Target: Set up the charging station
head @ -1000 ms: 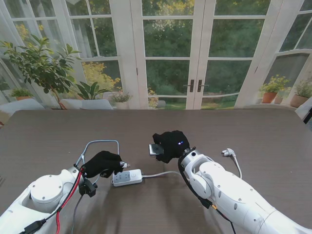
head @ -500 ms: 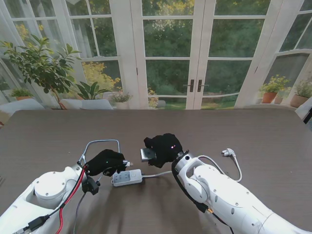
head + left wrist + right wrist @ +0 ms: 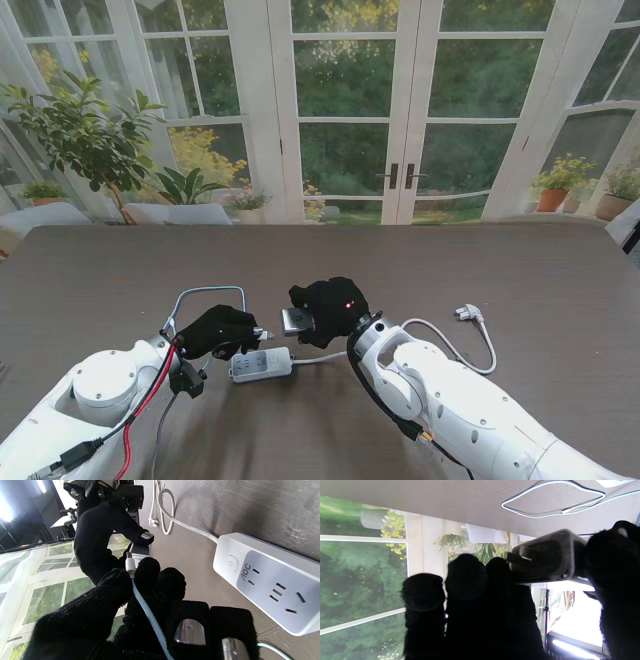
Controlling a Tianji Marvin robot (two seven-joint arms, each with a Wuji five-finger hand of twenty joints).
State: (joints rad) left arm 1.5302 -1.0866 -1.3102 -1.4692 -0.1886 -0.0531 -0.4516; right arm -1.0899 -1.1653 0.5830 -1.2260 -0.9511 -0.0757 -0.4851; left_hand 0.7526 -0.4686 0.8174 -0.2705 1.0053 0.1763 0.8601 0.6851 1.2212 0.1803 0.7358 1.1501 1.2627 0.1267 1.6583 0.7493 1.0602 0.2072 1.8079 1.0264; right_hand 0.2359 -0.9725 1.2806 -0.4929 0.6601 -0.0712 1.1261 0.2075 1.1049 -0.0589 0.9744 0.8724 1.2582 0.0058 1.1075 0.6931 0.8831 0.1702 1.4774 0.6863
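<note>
Left hand: fingers pinched on the white connector end of a light blue charging cable, held well above the dark wood table. The cable loops on the table farther from me than that hand. White AOC power strip: flat on the table, just right of the left hand, sockets up; its white cord runs right to a plug lying well apart. Right hand: fingers closed around a small grey charger block, raised off the table, just beside the cable connector and not joined to it.
</note>
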